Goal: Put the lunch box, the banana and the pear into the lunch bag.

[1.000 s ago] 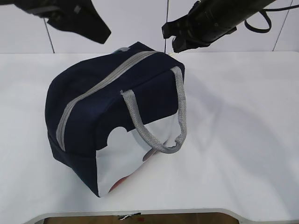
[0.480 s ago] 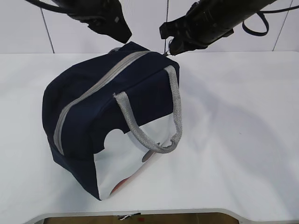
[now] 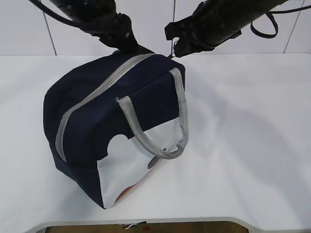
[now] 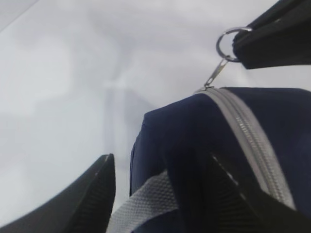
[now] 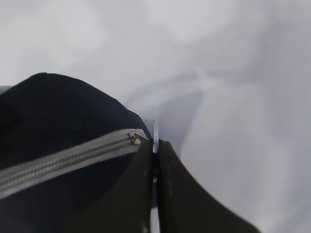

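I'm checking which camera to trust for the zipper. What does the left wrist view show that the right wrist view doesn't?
Only the left wrist view shows the ring pull in full, pinched by the right tool, plus a grey handle and both fingers of the left tool, with the bag's end next to it.

Only the right wrist view shows the right tool's two fingers pressed together on the pull, seen edge-on.

Both show the navy lunch bag, its closed grey zipper and the white table.

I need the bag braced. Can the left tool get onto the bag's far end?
Probably yes: the left tool hangs open at the lunch bag end, nothing between.
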